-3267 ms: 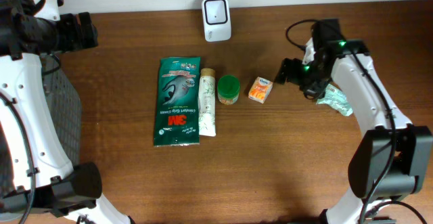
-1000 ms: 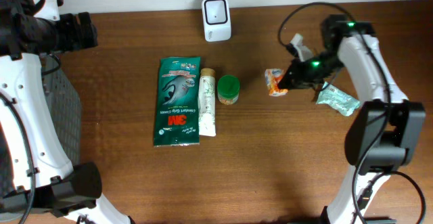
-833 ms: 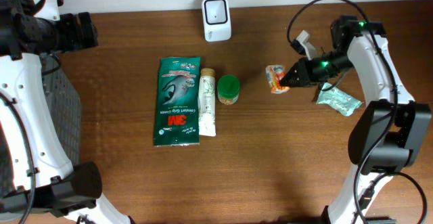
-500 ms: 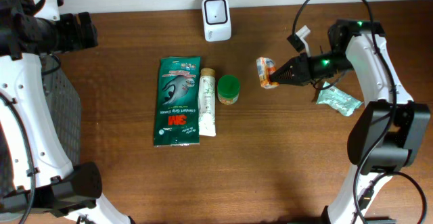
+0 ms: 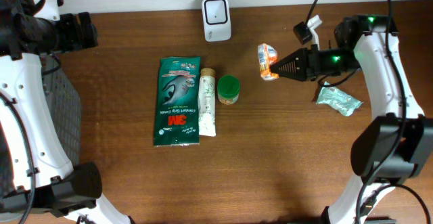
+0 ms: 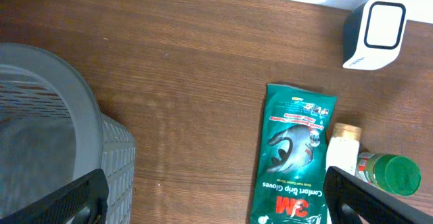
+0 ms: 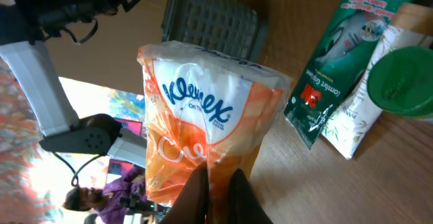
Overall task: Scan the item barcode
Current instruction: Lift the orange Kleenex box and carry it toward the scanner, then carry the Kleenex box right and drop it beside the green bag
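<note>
I am holding the tissue pack point(image 5: 266, 61) in the right gripper point(image 5: 278, 67), whose fingers are pinching it by its lower edge, as the right wrist view shows. The pack is hanging clear of the table, to the right of the white scanner point(image 5: 216, 10) and a little nearer to me, between the scanner and the right arm. The left gripper point(image 6: 216, 200) is standing spread wide and empty over the basket point(image 6: 40, 116) side, well apart from the work.

I am judging that I am in the presenting step: pack lifted, not yet facing the scanner window.

Seen from above, the pack's long axis is running roughly from the far edge of the table toward the near edge, slightly tilted and across the line the gripper is pointing along. Its printed orange-and-white face is looking back at the wrist camera. I cannot tell which face is carrying the barcode.

For the next move I am thinking of carrying the pack left and back toward the scanner, turning the wrist until the barcode side is facing the window. I am minding the green-lidded jar point(image 5: 228, 88) just below that path.
</note>
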`<state>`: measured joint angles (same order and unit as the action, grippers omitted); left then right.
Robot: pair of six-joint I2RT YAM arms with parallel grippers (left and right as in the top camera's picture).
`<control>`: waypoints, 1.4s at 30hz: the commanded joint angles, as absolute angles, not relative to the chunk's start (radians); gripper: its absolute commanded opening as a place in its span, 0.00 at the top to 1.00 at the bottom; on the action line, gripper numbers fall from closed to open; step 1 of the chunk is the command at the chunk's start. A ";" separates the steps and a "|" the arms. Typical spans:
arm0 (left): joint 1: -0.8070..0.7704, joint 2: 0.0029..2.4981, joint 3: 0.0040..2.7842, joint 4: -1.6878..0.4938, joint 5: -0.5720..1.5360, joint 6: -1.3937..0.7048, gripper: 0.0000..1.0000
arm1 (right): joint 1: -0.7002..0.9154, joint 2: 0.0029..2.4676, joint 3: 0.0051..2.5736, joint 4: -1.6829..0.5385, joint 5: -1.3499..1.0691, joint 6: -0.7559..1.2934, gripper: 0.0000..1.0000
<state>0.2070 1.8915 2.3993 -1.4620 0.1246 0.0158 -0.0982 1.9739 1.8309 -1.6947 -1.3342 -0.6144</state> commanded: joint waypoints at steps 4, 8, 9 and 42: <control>0.206 1.892 2.405 -1.460 0.135 0.024 0.01 | -0.078 1.935 1.851 -1.691 -1.253 -0.627 0.96; 0.206 1.892 2.405 -1.460 0.135 0.024 0.01 | -0.028 1.936 1.851 -1.554 -1.082 -0.410 0.96; 0.206 1.892 2.405 -1.460 0.134 0.024 0.01 | -0.010 1.936 1.851 -1.512 -1.024 -0.340 0.96; 0.206 1.892 2.405 -1.460 0.135 0.024 0.01 | 0.432 2.407 2.246 -0.384 0.385 -0.644 0.96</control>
